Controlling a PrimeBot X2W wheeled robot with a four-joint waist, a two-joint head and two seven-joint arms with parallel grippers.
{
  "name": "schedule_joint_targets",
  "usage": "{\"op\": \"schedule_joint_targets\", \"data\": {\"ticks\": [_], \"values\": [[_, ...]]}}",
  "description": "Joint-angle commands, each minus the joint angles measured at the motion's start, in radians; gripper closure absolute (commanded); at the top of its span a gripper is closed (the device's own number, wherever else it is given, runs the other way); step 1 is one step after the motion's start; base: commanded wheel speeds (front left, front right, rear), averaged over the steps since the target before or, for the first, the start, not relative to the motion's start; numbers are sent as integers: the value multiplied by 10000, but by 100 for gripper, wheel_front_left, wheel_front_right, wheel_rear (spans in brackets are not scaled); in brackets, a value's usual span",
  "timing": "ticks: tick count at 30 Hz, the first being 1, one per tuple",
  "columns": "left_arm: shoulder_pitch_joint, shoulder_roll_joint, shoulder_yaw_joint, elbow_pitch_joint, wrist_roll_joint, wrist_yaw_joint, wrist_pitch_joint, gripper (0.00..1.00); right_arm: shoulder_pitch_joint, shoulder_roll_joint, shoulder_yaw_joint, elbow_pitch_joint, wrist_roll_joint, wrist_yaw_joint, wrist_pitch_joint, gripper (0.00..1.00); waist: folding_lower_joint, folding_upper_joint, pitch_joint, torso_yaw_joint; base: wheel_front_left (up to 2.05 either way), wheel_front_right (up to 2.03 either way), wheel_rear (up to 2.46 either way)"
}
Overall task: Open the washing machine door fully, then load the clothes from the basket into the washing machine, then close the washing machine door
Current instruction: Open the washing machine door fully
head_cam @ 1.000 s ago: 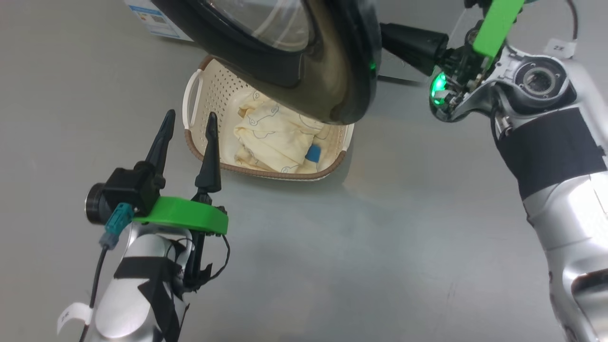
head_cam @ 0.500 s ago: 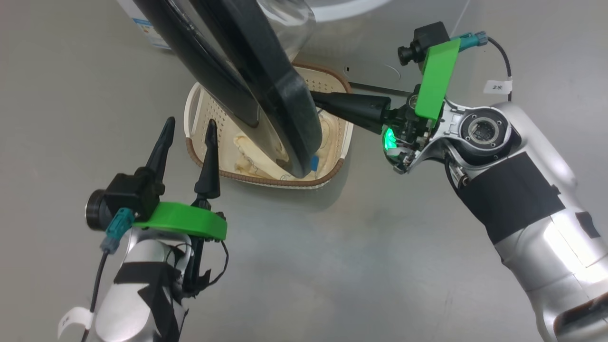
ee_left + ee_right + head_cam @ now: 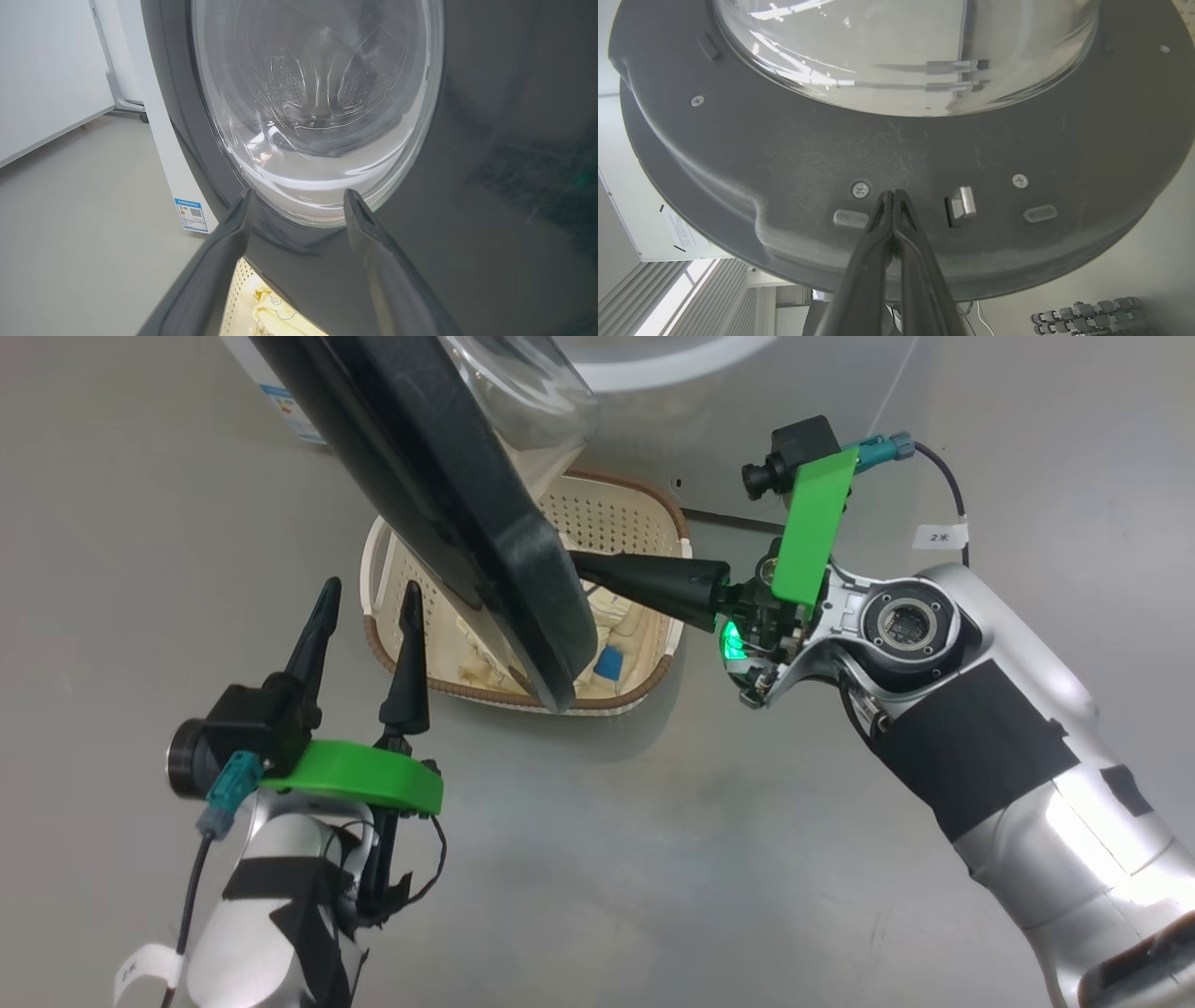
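Note:
The washing machine door point(image 3: 448, 504), black-rimmed with a bulging glass window, stands swung out over the basket point(image 3: 597, 513). My right gripper point(image 3: 583, 563) is shut, and its tips point(image 3: 893, 193) press on the door's inner face point(image 3: 784, 140) near the metal latch point(image 3: 962, 203). The left gripper point(image 3: 369, 586) hangs open and empty by the basket's left end, facing the door's outer side point(image 3: 490, 140). Pale yellow clothes point(image 3: 625, 625) with a blue patch lie in the basket, partly hidden by the door. The washing machine point(image 3: 728, 429) shows as a white front at the top.
The grey floor point(image 3: 653, 859) spreads in front of the basket. A blue-edged sticker point(image 3: 191, 214) sits low on the washer's white front point(image 3: 159, 116). White panels point(image 3: 42, 70) stand to the washer's left in the left wrist view.
The door has swung further open to the left, and more of the basket's far end shows. My right gripper has followed it left, staying on the inner face. The left arm has stayed put.

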Motion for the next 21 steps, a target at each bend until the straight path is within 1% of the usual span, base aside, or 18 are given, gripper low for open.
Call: {"op": "schedule_joint_targets", "data": {"ticks": [1,6,9,14,15,17,18,19,20,21], "values": [[17,214,359,-259,95,8,-69,0,121,296,58,-398,87,104,-146,100,0,0,-18,-4,0,0,0],[52,214,402,-209,129,-4,-69,0,179,275,-182,-376,138,104,-776,100,0,0,-91,-50,0,0,0],[96,214,464,-173,165,-11,-69,0,287,199,-591,-459,67,104,-1484,100,0,0,-171,-114,0,0,0],[188,214,563,-101,207,-25,-69,0,670,-207,-1237,-858,-630,104,-2926,100,0,0,-350,-252,0,0,0],[188,214,563,-101,207,-25,-69,0,670,-207,-1237,-858,-630,104,-2926,100,0,0,-350,-252,0,0,0],[232,221,637,-78,232,-31,-69,0,914,-333,-1500,-1050,-922,104,-3534,100,0,0,-426,-339,0,0,0],[257,224,672,-65,241,-34,-69,0,1044,-421,-1642,-1130,-1073,104,-3836,82,0,0,-468,-380,0,0,0],[286,230,711,-54,249,-37,-69,0,1157,-553,-1735,-1176,-1357,104,-4185,25,0,0,-516,-430,0,0,0],[320,239,751,-41,256,-40,-69,0,1277,-635,-1803,-1220,-1579,104,-4479,4,0,0,-571,-484,0,0,0],[355,245,784,-26,261,-42,-69,0,1413,-707,-1871,-1264,-1773,104,-4754,0,0,0,-625,-527,0,0,0]]}}
